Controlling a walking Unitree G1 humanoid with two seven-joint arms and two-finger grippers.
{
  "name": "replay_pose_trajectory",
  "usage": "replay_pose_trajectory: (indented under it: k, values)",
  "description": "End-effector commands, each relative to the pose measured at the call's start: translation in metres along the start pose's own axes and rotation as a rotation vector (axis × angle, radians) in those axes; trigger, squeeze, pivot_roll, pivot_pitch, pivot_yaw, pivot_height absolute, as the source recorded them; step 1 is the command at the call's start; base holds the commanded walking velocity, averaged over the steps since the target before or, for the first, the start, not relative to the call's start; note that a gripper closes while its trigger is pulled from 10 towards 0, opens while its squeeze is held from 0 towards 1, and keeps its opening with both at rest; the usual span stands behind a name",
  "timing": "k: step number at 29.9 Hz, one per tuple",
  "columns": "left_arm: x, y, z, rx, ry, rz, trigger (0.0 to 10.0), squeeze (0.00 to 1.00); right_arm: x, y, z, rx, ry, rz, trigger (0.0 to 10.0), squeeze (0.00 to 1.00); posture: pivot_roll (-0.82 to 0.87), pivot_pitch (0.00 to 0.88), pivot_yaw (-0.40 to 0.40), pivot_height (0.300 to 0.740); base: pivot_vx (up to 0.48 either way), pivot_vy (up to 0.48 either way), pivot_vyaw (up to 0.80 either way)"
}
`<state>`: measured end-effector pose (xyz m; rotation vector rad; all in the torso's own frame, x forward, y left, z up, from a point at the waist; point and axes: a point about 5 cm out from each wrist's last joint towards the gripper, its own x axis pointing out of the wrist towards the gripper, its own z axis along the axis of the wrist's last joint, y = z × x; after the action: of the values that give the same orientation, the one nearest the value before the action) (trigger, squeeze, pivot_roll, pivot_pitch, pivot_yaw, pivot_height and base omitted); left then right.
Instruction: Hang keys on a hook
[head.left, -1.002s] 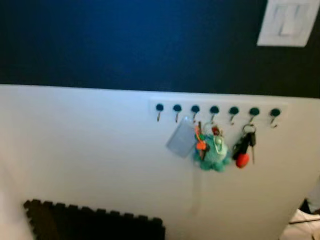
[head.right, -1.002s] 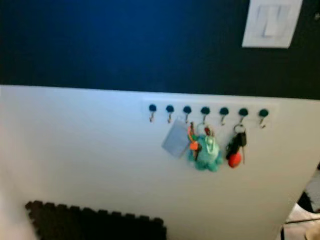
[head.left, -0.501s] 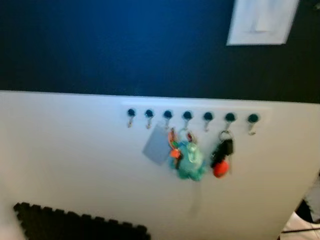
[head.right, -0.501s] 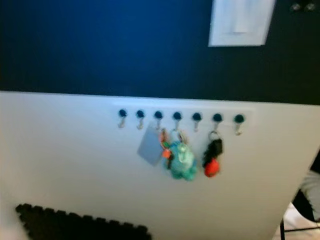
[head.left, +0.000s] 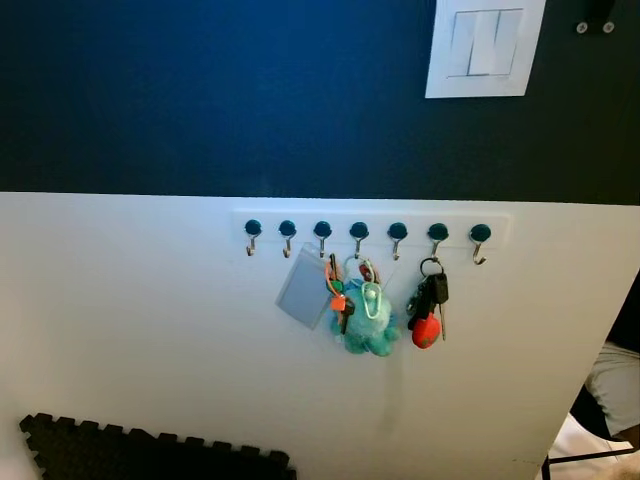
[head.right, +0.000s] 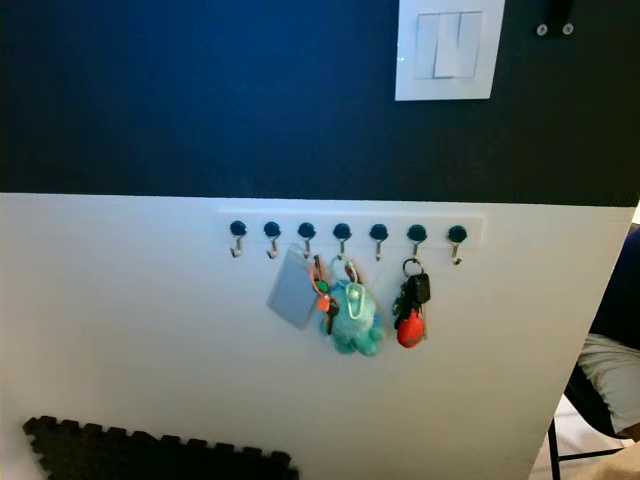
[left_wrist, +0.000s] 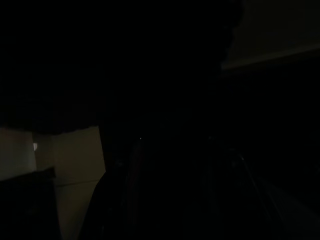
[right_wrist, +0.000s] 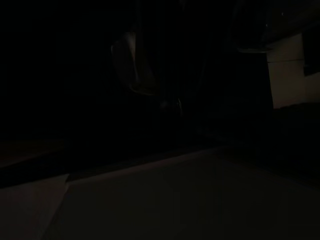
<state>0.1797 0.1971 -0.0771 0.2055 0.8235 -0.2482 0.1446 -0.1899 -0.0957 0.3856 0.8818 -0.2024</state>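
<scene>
On the white lower wall panel (head.left: 150, 330), a white hook rail (head.left: 370, 228) carried seven dark-capped hooks in a level row, just below the dark blue upper wall (head.left: 200, 90). The keys (head.left: 428, 305), a black bunch with a red fob, hung from the sixth hook (head.left: 437, 236) counted from the left. At 9 o'clock from that bunch, a second set with a teal plush charm (head.left: 366, 322) and an orange tag hung from the middle hooks, and a pale grey card (head.left: 303, 291) hung tilted beside it. The seventh hook (head.left: 480, 238), at 3 o'clock from the keys, was bare. A white light switch plate (head.left: 485, 47) sat on the dark wall at 12 o'clock from the rail. A dark foam floor mat (head.left: 140, 455) lay at 7 o'clock, against the base of the panel. Both wrist views were nearly black; whether either gripper's jaws were released or clenched could not be told.
</scene>
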Motion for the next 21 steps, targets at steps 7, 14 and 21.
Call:
replay_pose_trajectory:
  k: [7, 14, 21]
  values:
    - [-0.001, 0.006, -0.001, -0.023, 0.001, 0.018, 10.0, 0.0, -0.001, -0.004, 0.004, -0.005, -0.032, -0.01, 10.0, 0.0, 0.05, 0.0, 0.047, 0.74, 0.0, 0.0, 0.0]
    - [0.0, 0.008, 0.005, -0.025, -0.019, 0.012, 10.0, 0.0, -0.001, -0.005, 0.004, -0.002, -0.032, -0.012, 10.0, 0.0, 0.06, 0.0, 0.044, 0.74, 0.0, 0.0, 0.0]
    - [0.001, 0.004, 0.01, -0.031, -0.049, 0.003, 10.0, 0.0, -0.001, -0.003, 0.003, 0.006, -0.028, -0.011, 10.0, 0.0, 0.06, 0.003, 0.042, 0.74, 0.0, 0.0, 0.0]
